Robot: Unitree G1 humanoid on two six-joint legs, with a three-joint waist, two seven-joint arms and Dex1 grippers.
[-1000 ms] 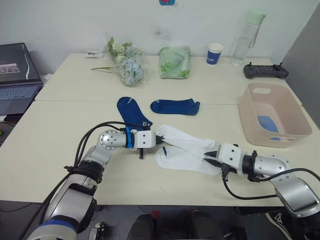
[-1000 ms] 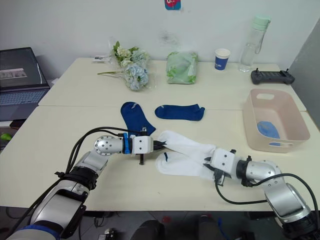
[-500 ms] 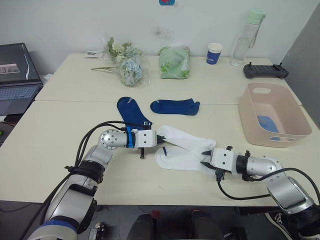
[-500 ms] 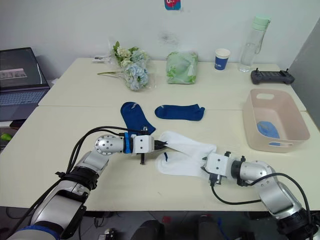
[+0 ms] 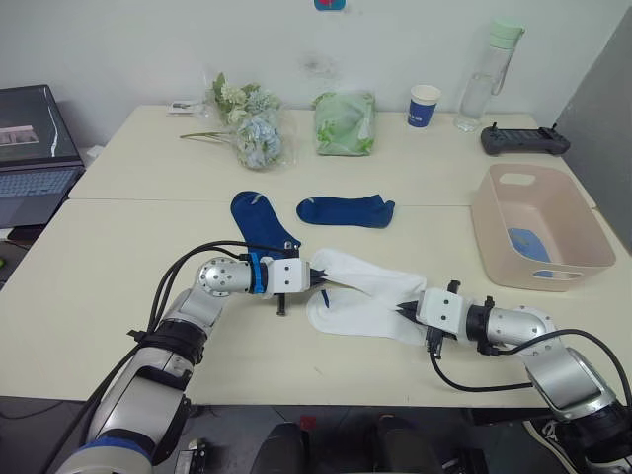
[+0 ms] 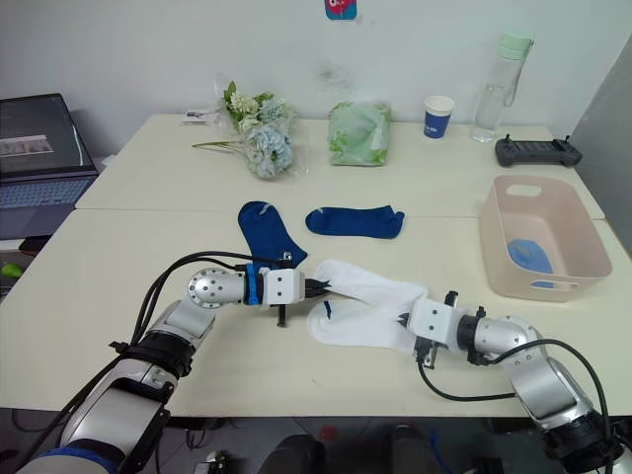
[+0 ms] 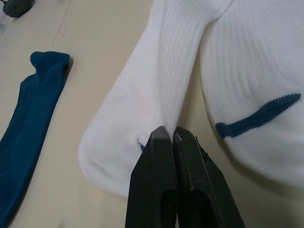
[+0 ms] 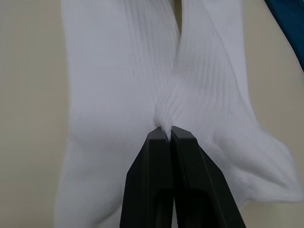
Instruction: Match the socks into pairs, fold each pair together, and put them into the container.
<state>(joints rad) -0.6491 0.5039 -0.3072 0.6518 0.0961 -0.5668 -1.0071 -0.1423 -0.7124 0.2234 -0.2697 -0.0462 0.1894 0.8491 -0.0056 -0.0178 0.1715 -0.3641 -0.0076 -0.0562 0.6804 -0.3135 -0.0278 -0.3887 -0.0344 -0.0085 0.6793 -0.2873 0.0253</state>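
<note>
White ribbed cotton is pinched between the two black fingers of the left gripper (image 7: 171, 130): they are pressed together on a fold of one white ankle sock with a small navy mark. The fingers of the right gripper (image 8: 165, 129) are also closed tight on a small ridge of white sock cloth, at the other end of the two white socks, which lie partly one over the other on the cream table (image 5: 89, 286).

To do the fold well, both pinches should probably hold both layers, and one end should be carried low over the other, so that the pair stays aligned and does not slip apart.

Both forearms lie low and nearly flat over the table, pointing toward each other. Two dark navy socks (image 5: 346, 209) wait further back. The pale pink rectangular plastic tub (image 5: 513, 207) stands to the right, well apart, with something light blue (image 5: 526, 243) inside.
</note>
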